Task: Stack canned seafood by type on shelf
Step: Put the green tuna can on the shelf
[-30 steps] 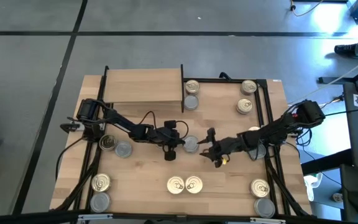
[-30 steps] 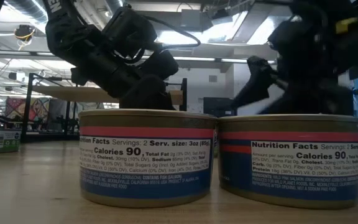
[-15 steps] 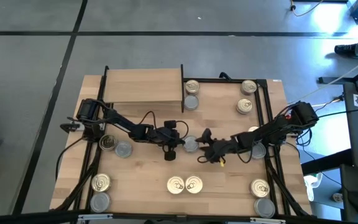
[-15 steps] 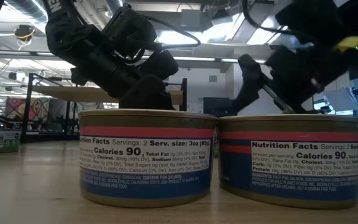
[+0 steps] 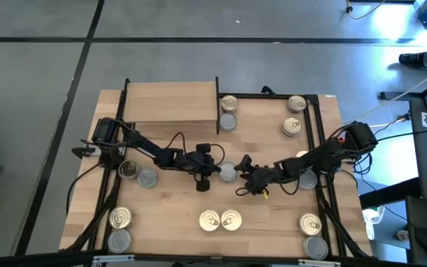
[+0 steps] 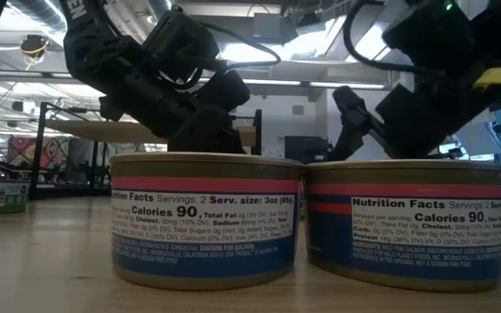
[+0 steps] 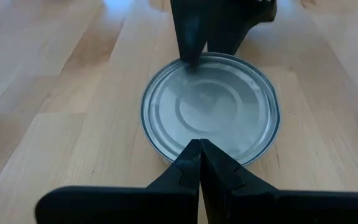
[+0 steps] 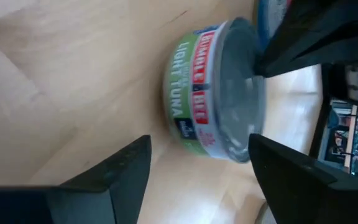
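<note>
Between the two claws, mid-desk, lies a silver-topped tuna tin [image 5: 228, 172], flat on the desk [image 5: 169, 211]. Just ahead of the right claw [image 5: 245, 166], whose fingers are spread and not yet gripping, the tin sits untouched; the left claw [image 5: 212, 170], pressed together and empty, hovers at its opposite side. Beyond them the shelf [image 5: 173, 102] holds nothing, and the other tins, such as the front pair [image 5: 221, 219], lie scattered, so stacking looks barely begun.

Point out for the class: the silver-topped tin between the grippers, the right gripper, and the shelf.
silver-topped tin [image 5: 228, 172]: high view, centre of its lid.
right gripper [image 5: 241, 164]: high view, between its open fingertips.
shelf [image 5: 170, 102]: high view, bare middle of its plank top.
</note>
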Robot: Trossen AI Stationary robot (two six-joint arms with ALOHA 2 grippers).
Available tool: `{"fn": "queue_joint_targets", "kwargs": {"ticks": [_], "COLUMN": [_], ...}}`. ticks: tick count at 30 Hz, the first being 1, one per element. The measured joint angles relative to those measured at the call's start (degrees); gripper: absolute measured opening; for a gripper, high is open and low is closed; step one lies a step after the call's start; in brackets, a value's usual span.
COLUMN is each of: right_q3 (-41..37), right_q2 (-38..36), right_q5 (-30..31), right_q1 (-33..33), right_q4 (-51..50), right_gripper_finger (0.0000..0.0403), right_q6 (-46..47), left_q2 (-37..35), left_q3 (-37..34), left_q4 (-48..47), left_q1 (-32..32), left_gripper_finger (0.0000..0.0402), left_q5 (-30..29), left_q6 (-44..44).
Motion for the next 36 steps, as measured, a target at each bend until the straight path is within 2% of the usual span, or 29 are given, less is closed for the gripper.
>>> {"fn": "queue_joint_targets", "kwargs": {"ticks": [6, 23, 28, 36], "right_q3": [0.2, 1.6, 1.5, 1.4], "right_q2": [4.2, 4.5, 4.5, 4.6], "right_q5": [1.4, -2.2, -2.8, -2.0], "right_q1": [0.0, -2.7, -2.8, -2.7], "right_q4": [7.9, 7.5, 7.9, 9.5], "right_gripper_finger": [0.0269, 0.0266, 0.0234, 0.0148], "right_q6": [-3.6, -4.1, -4.5, -2.8], "left_q2": [0.0, 0.0, 0.0, -0.1], "left_q3": [0.0, -0.7, -0.7, -0.7], "left_q4": [0.1, 1.5, 1.6, 1.6], "left_q1": [0.1, 0.2, 0.2, 0.3], "left_gripper_finger": [0.0001, 0.0001, 0.0001, 0.0001], "left_q5": [0.0, 0.0, -0.1, -0.9], "left_q6": [0.2, -0.6, -0.5, -0.3]}}
